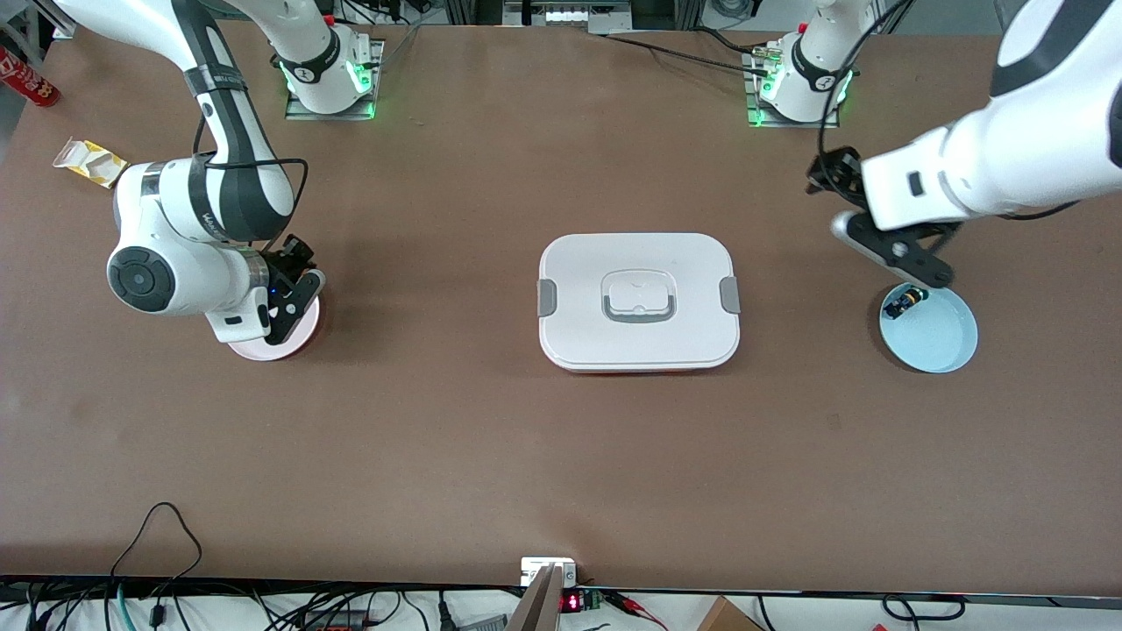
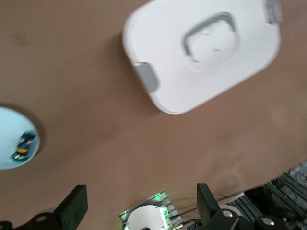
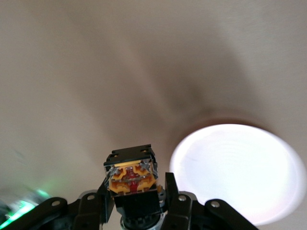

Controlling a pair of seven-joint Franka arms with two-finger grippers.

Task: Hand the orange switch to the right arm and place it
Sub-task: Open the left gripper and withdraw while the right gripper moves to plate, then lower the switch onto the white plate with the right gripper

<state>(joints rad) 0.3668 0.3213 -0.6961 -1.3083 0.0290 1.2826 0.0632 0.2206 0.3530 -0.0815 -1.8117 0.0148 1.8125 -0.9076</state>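
Note:
My right gripper (image 1: 295,302) hangs low over a pale pink plate (image 1: 302,340) at the right arm's end of the table. In the right wrist view the gripper (image 3: 136,191) is shut on the orange switch (image 3: 132,173), whose black body and yellow-orange terminal end stick out between the fingers. The plate (image 3: 240,172) lies just beside it, and the cap is hidden. My left gripper (image 1: 833,203) is up in the air by the light blue plate (image 1: 942,346). In the left wrist view it (image 2: 139,206) is wide open and empty.
A white lidded box (image 1: 638,301) with grey clips sits mid-table, also in the left wrist view (image 2: 201,52). A second black switch with a green-yellow tip (image 1: 904,303) lies in the blue plate (image 2: 9,153). A yellow carton (image 1: 89,161) and a red can (image 1: 26,79) lie near the right arm's table edge.

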